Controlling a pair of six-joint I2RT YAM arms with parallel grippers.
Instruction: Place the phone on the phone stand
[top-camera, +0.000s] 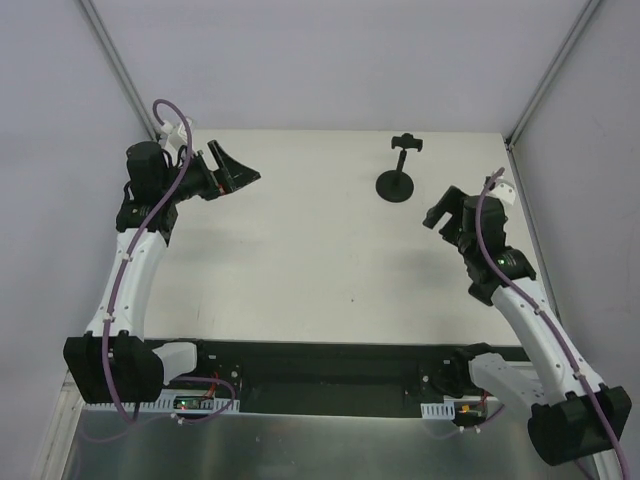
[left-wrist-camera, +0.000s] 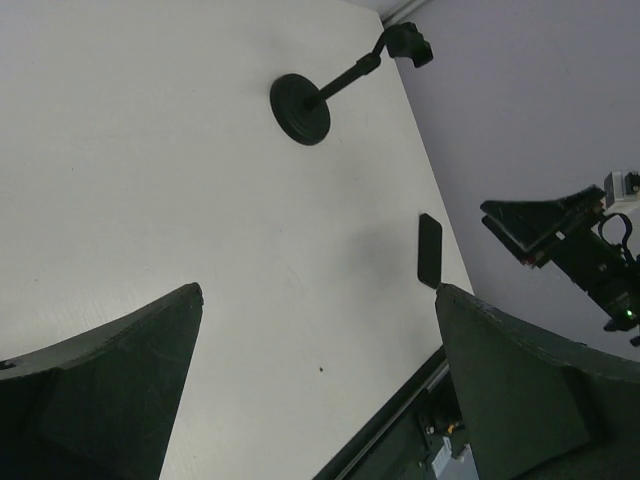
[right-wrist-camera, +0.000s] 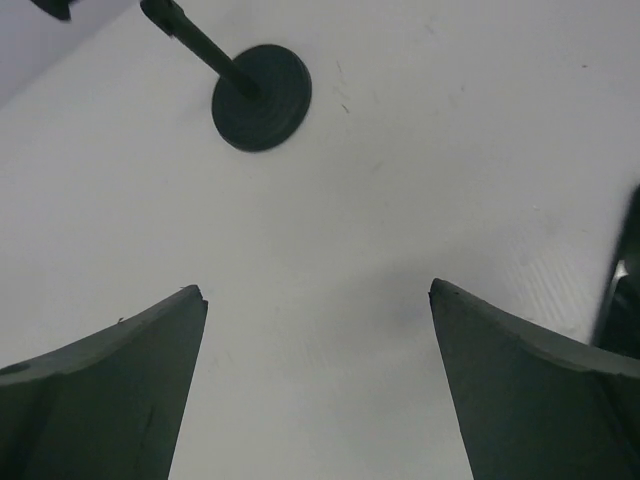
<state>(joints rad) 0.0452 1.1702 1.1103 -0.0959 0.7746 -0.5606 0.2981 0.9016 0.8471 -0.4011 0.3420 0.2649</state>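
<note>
The phone stand (top-camera: 397, 185) is upright at the back right of the white table, with its clamp (top-camera: 407, 143) on top. It also shows in the left wrist view (left-wrist-camera: 300, 108) and the right wrist view (right-wrist-camera: 260, 97). The phone (left-wrist-camera: 430, 250) lies flat near the table's right edge, just below my right gripper (left-wrist-camera: 510, 225). In the top view the right arm hides it. My left gripper (top-camera: 240, 167) is open and empty at the back left (left-wrist-camera: 318, 290). My right gripper (top-camera: 442, 207) is open and empty above the table, near side of the stand (right-wrist-camera: 317, 290).
The table's right edge (left-wrist-camera: 455, 260) meets a grey wall close to the phone. A black rail (top-camera: 320, 365) runs along the near edge between the arm bases. A dark blurred shape (right-wrist-camera: 622, 290) shows at the right edge of the right wrist view.
</note>
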